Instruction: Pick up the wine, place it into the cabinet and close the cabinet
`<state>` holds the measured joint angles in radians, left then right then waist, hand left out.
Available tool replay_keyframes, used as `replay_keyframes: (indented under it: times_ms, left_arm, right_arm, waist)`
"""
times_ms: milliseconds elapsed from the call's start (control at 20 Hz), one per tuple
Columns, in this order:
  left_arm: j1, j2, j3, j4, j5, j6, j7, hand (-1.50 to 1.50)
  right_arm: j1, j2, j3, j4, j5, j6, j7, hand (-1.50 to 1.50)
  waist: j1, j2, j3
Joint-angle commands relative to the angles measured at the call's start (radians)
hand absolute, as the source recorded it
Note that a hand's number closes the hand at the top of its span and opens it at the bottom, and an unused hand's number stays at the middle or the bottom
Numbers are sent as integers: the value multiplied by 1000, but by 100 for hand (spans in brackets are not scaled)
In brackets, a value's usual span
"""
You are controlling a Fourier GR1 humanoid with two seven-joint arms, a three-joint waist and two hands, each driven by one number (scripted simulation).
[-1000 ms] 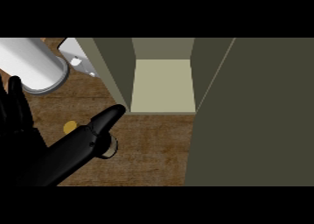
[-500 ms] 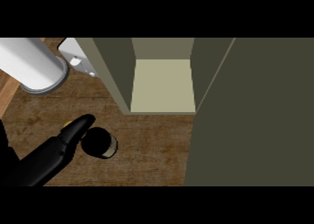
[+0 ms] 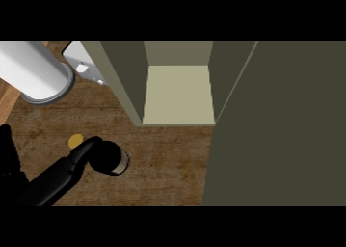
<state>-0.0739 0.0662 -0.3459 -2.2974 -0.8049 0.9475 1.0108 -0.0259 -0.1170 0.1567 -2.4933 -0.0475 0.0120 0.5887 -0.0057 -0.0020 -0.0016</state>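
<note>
My left thumb [image 3: 61,173] is what I take the long black shape at the lower left of my head view to be. It is wide at its lower-left end, steps in at a shoulder and narrows to a rounded tip that points up and right, so its long axis runs on a diagonal towards the cabinet [image 3: 118,82]. Its wide end runs off the lower edge of the view. The tip overlaps a dark round disc [image 3: 115,163] with a pale rim, and a small yellow spot [image 3: 75,141] is the top of the neck joined to it; I take the two to be the wine bottle. My left hand [image 3: 3,157] shows at the left edge, just beside the thumb's wide end, with its fingers straight and pointing up. They are not curled round anything I can see, so I read that hand as open. My right hand is nowhere in view. A pale cylinder [image 3: 26,70] crosses the top left corner, and I cannot say what it is. The cabinet stands open, its pale shelf [image 3: 179,94] bare and its door [image 3: 289,125] filling the right side. The shelf lies up and right of the bottle, away from where its neck points. As I judge it, the coming move keeps the hand at the bottle to grasp it, keeping clear of the cabinet's near side wall, and the left hand is the nearer one.
</note>
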Motion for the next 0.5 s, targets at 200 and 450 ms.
replay_keyframes:
  times_ms: [200, 450]
  left_arm:
    - [118, 77, -3, 29, 355, 144, -210, -150]
    - [133, 98, 38, 100, 586, 159, -405, -150]
  right_arm:
    - [-28, 1, 11, -97, -30, -17, 93, -150]
    - [22, -19, -50, -109, -100, 16, 45, -150]
  waist:
    - [2, 2, -1]
    - [-4, 2, -2]
